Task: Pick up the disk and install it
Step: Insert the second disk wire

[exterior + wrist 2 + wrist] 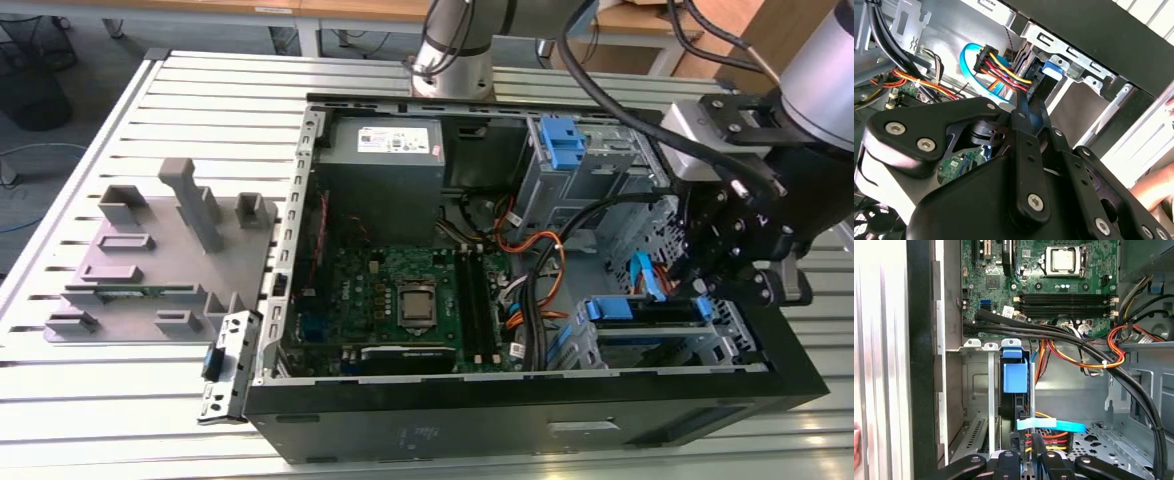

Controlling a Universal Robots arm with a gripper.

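— What does the work sit on?
— A pale slatted metal table point(200, 90), brightly lit.
— And behind it?
— A wooden desk edge point(334, 10) along the far side, grey floor point(94, 50) beneath, with a dark bin point(30, 95) at the exterior view's left.

The computer case point(534, 420) is lying open on the table point(200, 90), with the fixture block point(147, 260) sitting at its 9 o'clock. Inside, the motherboard point(400, 300) is lying at 6 o'clock from the power supply point(384, 165), and the disk point(647, 312) is sitting in the drive cage point(667, 345) at the motherboard's 3 o'clock.
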